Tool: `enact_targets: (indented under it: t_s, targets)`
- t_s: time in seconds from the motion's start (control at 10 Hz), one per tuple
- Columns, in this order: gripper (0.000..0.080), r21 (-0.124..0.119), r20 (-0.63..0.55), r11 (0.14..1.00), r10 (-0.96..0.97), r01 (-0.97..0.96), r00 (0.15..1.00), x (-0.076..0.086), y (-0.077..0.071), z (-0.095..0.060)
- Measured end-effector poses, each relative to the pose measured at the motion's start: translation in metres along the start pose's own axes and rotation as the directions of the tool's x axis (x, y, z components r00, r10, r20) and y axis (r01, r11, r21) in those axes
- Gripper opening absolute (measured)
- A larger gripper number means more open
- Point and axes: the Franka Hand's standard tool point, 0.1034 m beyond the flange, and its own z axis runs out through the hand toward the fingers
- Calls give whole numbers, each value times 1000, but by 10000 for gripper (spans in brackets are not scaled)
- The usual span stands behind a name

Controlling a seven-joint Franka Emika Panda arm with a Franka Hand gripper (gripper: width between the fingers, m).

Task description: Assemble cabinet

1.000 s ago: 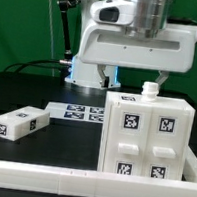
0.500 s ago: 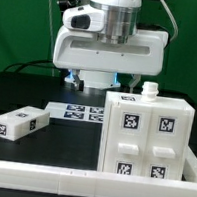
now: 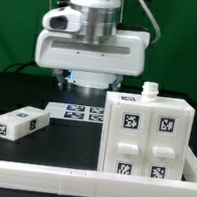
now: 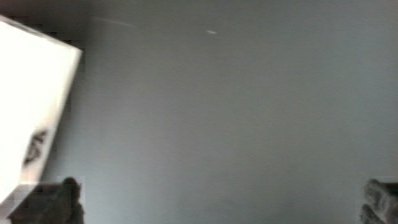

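A black table (image 3: 26,97) in front of a plain green backdrop carries the work, with a low white rail (image 3: 46,176) along its near edge. Over the last second the arm (image 3: 93,47) has swung from above the cabinet (image 3: 146,143) toward the exterior view's left. Its broad white hand now hangs over bare black table, clear of the cabinet's top.

In the wrist view the gripper (image 4: 217,205) is released: its two dark fingertips (image 4: 50,205) stand wide apart at the picture's corners. Only bare dark table lies between them. A white edge in that view carries a trace of black print, but it cannot be told which thing it belongs to.

The shift reads as the arm leaving the cabinet alone and heading for another part, probably the loose tagged white block (image 3: 17,124) lying near the exterior view's left. That remains a judgement.

The cabinet stands upright on the near side at the exterior view's right, close to the rail. It is a large white box whose near face has two tall panels, each with two black-and-white square tags. A small white peg (image 3: 149,90) rises from its top.
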Motion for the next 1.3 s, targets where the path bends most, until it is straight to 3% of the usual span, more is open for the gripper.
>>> enact_targets:
  t_s: [0.2, 0.7, 0.9, 1.2, 1.3]
  targets:
    - [796, 1, -28, 998, -57, 57, 998, 3, 23, 3]
    - [796, 2, -28, 999, -47, 47, 999, 2, 21, 5]
    - [796, 10, -33, 991, 135, -134, 990, -6, 48, 17]
    - [796, 7, -52, 979, 202, -202, 978, -1, 76, 25]
    - [796, 6, -50, 981, 195, -195, 980, -1, 73, 26]
